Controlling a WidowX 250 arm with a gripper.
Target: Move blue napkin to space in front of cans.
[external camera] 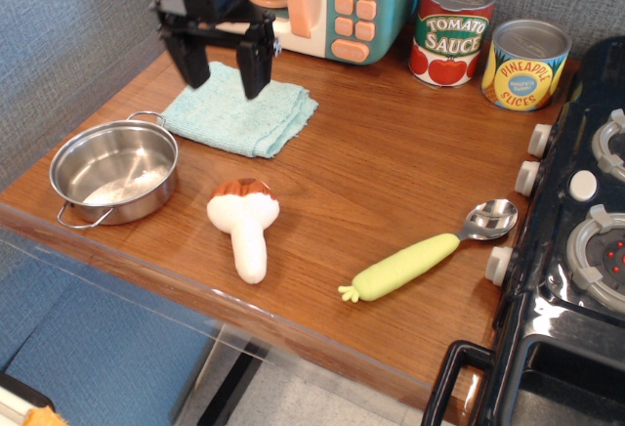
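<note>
two fingers of the hand [227, 63] point down, spread wide and empty, above the blue napkin [240, 113].

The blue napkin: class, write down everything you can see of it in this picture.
The blue napkin is a pale teal-blue cloth with a looped, terry-like surface, folded into a rough rectangle with layered edges showing at its right corner. It lies flat on the wooden counter, between the steel pot and the toy microwave, far left of the cans. The open gripper hangs over its rear edge; whether the fingertips touch it cannot be told.
</note>
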